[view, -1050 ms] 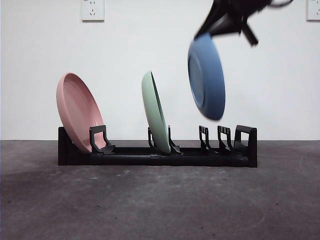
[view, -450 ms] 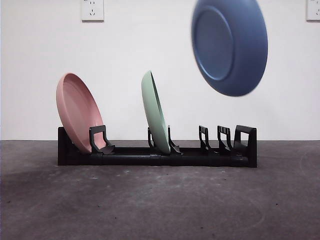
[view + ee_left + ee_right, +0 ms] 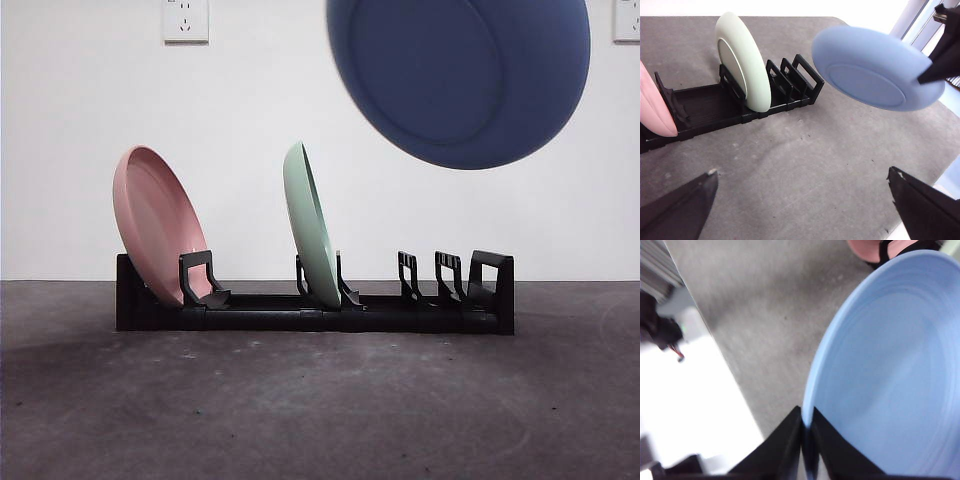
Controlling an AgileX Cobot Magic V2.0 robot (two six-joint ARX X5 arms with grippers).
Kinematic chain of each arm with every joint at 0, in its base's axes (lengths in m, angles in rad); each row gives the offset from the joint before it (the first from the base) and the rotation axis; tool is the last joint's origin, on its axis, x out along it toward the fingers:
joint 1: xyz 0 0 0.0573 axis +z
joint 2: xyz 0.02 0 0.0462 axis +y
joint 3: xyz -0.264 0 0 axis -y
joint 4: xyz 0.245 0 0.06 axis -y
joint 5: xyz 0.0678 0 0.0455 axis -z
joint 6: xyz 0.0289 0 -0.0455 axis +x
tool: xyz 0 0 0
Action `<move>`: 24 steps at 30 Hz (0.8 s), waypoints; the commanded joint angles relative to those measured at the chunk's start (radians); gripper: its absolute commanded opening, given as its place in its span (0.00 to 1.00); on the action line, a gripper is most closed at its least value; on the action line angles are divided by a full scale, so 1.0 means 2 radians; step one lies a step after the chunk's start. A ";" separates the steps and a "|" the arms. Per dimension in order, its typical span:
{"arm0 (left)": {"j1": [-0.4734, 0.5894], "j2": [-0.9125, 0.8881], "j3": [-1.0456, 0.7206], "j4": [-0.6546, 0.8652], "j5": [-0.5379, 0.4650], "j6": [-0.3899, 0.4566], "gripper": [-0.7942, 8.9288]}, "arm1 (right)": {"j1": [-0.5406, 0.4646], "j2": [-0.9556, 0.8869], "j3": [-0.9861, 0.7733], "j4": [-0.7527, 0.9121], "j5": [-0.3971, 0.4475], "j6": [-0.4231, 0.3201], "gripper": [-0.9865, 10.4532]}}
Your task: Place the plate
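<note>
Front view: dark grey scuffed table (image 3: pixel 320 400) against a white wall (image 3: pixel 90 200). Right hand (image 3: pixel 806 440) pinches the blue plate (image 3: pixel 460 70) by its rim, high above the black rack (image 3: pixel 320 305); left hand (image 3: pixel 800 200) gapes empty.

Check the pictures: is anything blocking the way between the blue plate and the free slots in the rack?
Nothing visible blocks it. The blue plate, held by the right gripper, hangs above the rack; the green plate stands beside the free slots.
</note>
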 commanded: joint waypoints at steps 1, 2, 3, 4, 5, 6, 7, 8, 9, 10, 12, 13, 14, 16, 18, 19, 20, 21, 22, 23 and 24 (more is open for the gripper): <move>-0.002 0.005 0.009 0.004 -0.003 0.006 0.66 | 0.050 0.003 -0.004 0.004 0.046 -0.006 0.10; -0.002 0.005 0.009 0.004 -0.003 0.006 0.66 | 0.065 0.003 -0.012 0.006 0.063 -0.001 0.10; -0.002 0.006 0.009 0.004 -0.003 0.006 0.66 | 0.081 0.003 -0.024 0.008 0.080 0.004 0.10; -0.002 0.006 0.009 0.004 -0.003 0.007 0.66 | 0.096 0.003 -0.037 0.012 0.097 0.009 0.10; -0.002 0.006 0.009 0.004 -0.003 0.008 0.66 | 0.108 0.003 -0.051 0.019 0.110 0.015 0.10; -0.002 0.006 0.009 0.004 -0.003 0.009 0.66 | 0.122 0.003 -0.069 0.029 0.123 0.020 0.10; -0.002 0.006 0.009 0.004 -0.003 0.009 0.66 | 0.133 0.003 -0.089 0.041 0.133 0.026 0.10; -0.002 0.006 0.009 0.004 -0.003 0.009 0.66 | 0.142 0.003 -0.106 0.056 0.140 0.031 0.10; -0.002 0.006 0.009 0.004 -0.003 0.009 0.66 | 0.150 0.003 -0.127 0.075 0.150 0.038 0.10; -0.002 0.006 0.009 0.004 -0.003 0.009 0.66 | 0.158 0.003 -0.149 0.095 0.160 0.042 0.10; -0.002 0.006 0.009 0.004 -0.003 0.009 0.66 | 0.175 0.003 -0.187 0.130 0.180 0.046 0.10; -0.002 0.006 0.009 0.004 -0.003 0.009 0.66 | 0.185 0.003 -0.207 0.153 0.194 0.049 0.10; -0.002 0.006 0.009 0.004 -0.003 0.009 0.66 | 0.193 0.003 -0.222 0.170 0.205 0.051 0.10; -0.002 0.006 0.009 0.004 -0.003 0.009 0.66 | 0.211 0.003 -0.254 0.206 0.227 0.056 0.10; -0.002 0.006 0.009 0.004 -0.003 0.009 0.66 | 0.224 0.005 -0.277 0.232 0.242 0.056 0.10; -0.002 0.006 0.009 0.004 -0.003 0.009 0.66 | 0.231 0.008 -0.287 0.241 0.246 0.056 0.10; -0.002 0.006 0.009 0.004 -0.003 0.009 0.66 | 0.234 0.011 -0.295 0.248 0.251 0.056 0.10; -0.002 0.006 0.009 0.004 -0.003 0.009 0.66 | 0.238 0.017 -0.302 0.254 0.254 0.056 0.10; -0.002 0.006 0.009 0.004 -0.003 0.009 0.66 | 0.241 0.023 -0.308 0.259 0.254 0.056 0.10; -0.002 0.006 0.009 0.004 -0.003 0.009 0.66 | 0.243 0.029 -0.312 0.264 0.254 0.056 0.10; -0.002 0.006 0.009 0.004 -0.003 0.009 0.66 | 0.244 0.037 -0.315 0.268 0.256 0.057 0.10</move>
